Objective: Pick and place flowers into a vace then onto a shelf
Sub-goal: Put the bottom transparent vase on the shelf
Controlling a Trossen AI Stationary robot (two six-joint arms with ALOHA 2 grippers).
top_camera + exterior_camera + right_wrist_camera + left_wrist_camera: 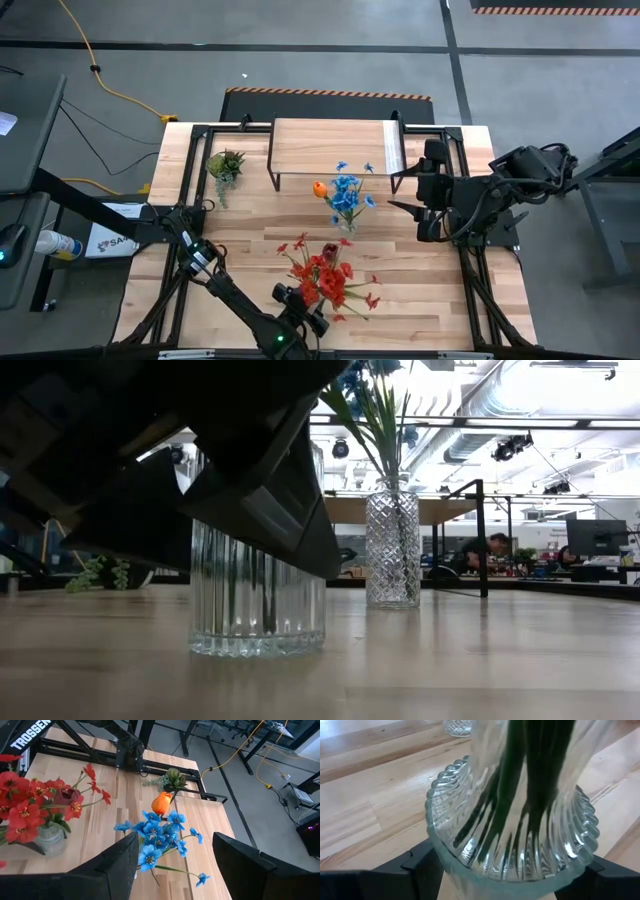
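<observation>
Wooden tabletop lies under me. Nearest, my left gripper straddles the ribbed glass vase of red flowers; whether the fingers grip it I cannot tell. Farther off, my right gripper hangs spread to the right of the blue flowers and orange tulip. Beyond stands the shelf.

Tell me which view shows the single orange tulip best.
The right wrist view: the single orange tulip shows large and unobstructed beside the blue blooms. The high view shows it only as a small orange spot left of those blooms. The low and left wrist views do not show it.
</observation>
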